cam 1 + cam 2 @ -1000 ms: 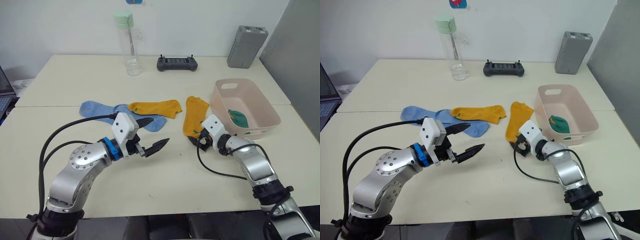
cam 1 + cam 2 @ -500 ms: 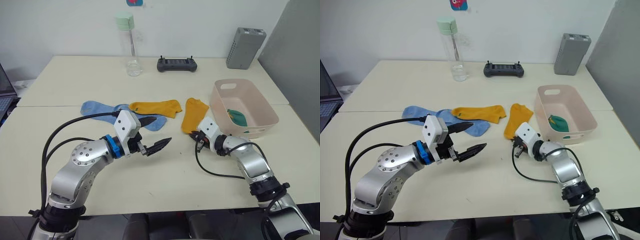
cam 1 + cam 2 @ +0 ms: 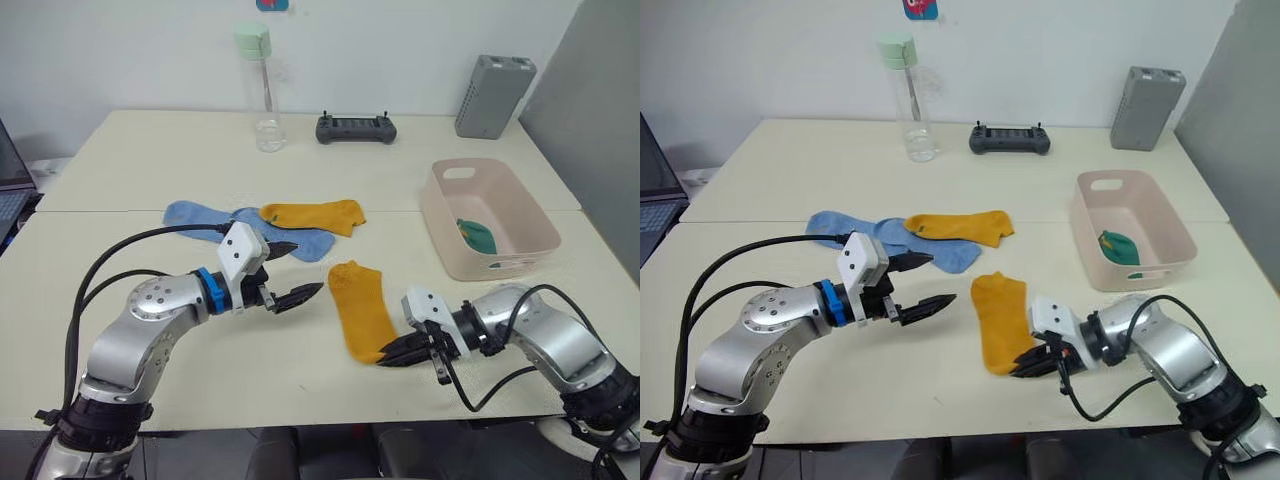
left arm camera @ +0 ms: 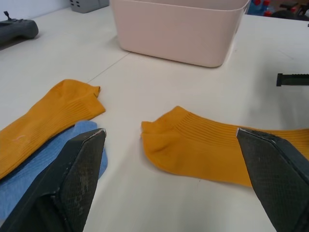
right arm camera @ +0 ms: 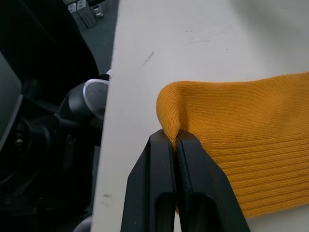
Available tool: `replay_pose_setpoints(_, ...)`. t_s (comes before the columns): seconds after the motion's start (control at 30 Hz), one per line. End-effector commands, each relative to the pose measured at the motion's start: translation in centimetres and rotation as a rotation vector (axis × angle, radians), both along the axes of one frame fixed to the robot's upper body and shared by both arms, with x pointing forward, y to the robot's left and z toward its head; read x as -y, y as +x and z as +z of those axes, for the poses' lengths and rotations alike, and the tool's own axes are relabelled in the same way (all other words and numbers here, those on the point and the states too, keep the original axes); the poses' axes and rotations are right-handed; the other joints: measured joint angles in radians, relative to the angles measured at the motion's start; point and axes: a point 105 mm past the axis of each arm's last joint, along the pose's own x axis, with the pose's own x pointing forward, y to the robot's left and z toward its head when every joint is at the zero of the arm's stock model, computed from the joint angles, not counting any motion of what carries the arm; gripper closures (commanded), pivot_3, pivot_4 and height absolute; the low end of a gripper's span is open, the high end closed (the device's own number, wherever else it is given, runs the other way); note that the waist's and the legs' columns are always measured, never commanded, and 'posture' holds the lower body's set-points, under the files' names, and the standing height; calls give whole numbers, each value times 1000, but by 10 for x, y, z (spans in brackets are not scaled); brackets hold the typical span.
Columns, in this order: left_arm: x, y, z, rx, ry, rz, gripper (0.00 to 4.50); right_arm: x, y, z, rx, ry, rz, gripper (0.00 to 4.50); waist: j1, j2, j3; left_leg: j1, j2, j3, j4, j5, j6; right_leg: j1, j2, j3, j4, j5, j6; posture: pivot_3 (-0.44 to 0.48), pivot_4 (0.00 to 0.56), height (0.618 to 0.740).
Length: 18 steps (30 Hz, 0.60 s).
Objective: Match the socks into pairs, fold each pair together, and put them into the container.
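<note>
Near the front edge of the tabletop [image 3: 150,150], the right claw [image 3: 392,357] is clenched on the toe end of a mustard-yellow sock [image 3: 360,308], fabric pinched between its fingers in the right wrist view. That sock's long axis runs away from the claw toward the back of the tabletop, tilting slightly to the robot's left. The second yellow sock [image 3: 312,215] lies crosswise further back, overlapping the blue socks [image 3: 225,222]. The left claw [image 3: 288,273], released with its fingers spread wide, hovers between the two yellow socks and looks the nearer to the near one. The pink container [image 3: 490,215] sits to the right, a green sock [image 3: 477,236] inside.
</note>
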Motion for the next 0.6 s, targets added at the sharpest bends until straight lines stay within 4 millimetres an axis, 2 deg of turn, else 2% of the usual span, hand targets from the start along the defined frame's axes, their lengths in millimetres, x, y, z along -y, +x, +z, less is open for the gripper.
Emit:
replay_pose_setpoints(0.03, 7, -1, 5, 34, -5, -32, 0, -16, 14, 13, 100, 102, -79, 4463, -5, 0, 0, 0, 0, 0, 0, 0, 0, 0, 0, 0, 0, 0, 0, 0, 150, 740)
replay_pose_setpoints(0.13, 4, -2, 5, 28, -3, -31, 0, -34, 19, 21, 97, 170, -89, 4463, -9, 0, 0, 0, 0, 1, 0, 0, 0, 0, 0, 1, 0, 1, 1, 0, 150, 740)
replay_pose_setpoints(0.27, -4, 5, 4, 41, 24, -16, 0, -64, 29, 32, 9, 282, -117, 4463, -7, 0, 0, 0, 0, 0, 0, 0, 0, 0, 0, 0, 1, 1, 1, 0, 150, 740)
replay_pose_setpoints(0.37, -9, 12, 11, 63, 33, -6, 0, -84, 33, 30, -46, 283, -84, 4463, -7, 0, 1, 0, 0, 0, 0, 0, 0, 0, 0, 0, 1, 1, 1, 0, 150, 740)
replay_pose_setpoints(0.43, -15, 13, 14, 72, 42, 6, 0, -90, 37, 27, -48, 277, -89, 4463, -5, 0, 1, 0, 0, 0, 0, 0, 0, 0, 0, 0, 1, 1, 1, 0, 150, 740)
replay_pose_setpoints(0.53, -23, 12, 14, 73, 59, 26, 0, -90, 38, 28, -68, 293, -86, 3752, -3, 0, 1, -1, 0, 0, -1, 0, 0, -1, 0, 0, 1, 3, 5, 0, 150, 740)
replay_pose_setpoints(0.6, -30, 10, 13, 71, 65, 48, 0, -85, 32, 33, -99, 303, -56, 3072, -3, 0, 1, -1, 0, 0, -2, 0, 0, -1, 0, 0, 0, 3, 5, 0, 150, 740)
